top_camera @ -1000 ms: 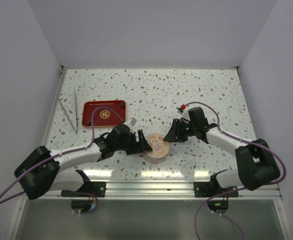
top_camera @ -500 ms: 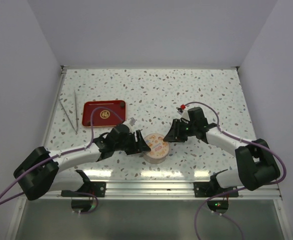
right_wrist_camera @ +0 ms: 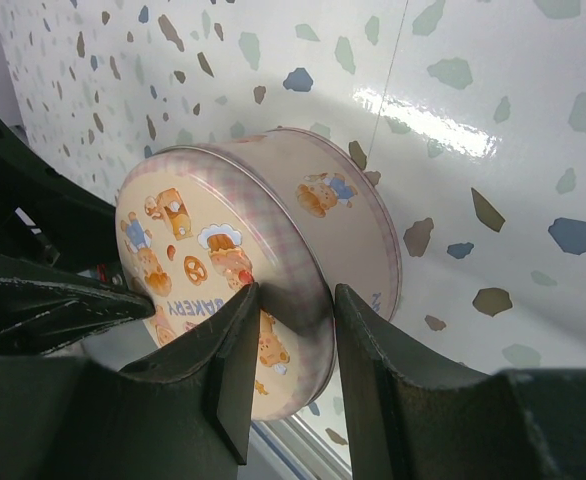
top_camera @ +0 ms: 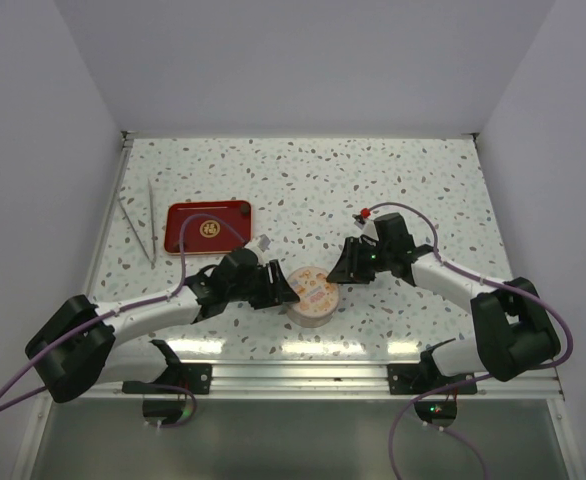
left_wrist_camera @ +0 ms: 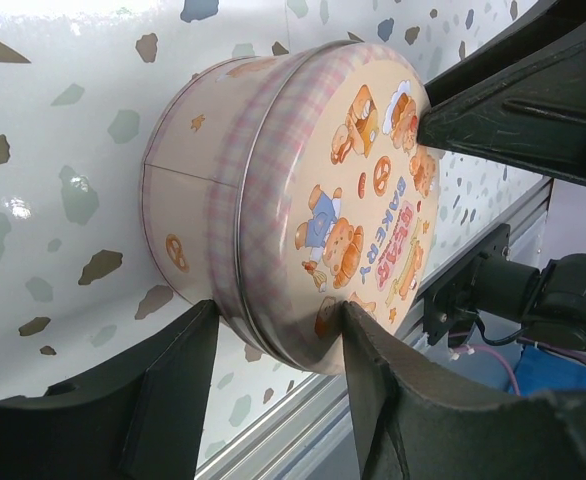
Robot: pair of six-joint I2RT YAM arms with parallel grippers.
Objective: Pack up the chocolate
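No chocolate shows in any view. A round tin (top_camera: 311, 292) with a bakery-bear lid stands closed on the speckled table between the two arms. My left gripper (top_camera: 285, 290) grips its left edge; in the left wrist view the gripper (left_wrist_camera: 278, 315) has one finger on the lid face and the other against the wall of the tin (left_wrist_camera: 273, 190) near its base. My right gripper (top_camera: 341, 272) holds the opposite edge; in the right wrist view the gripper (right_wrist_camera: 295, 295) pinches the lid rim of the tin (right_wrist_camera: 303, 200), one finger on top, one on the side.
A red rectangular tray (top_camera: 209, 227) lies at the back left, with long metal tweezers (top_camera: 138, 222) beside it near the table's left edge. The metal rail runs along the near edge.
The left gripper's jaws have closed in onto the tin's edge. The right gripper and the tin have stayed where they were.
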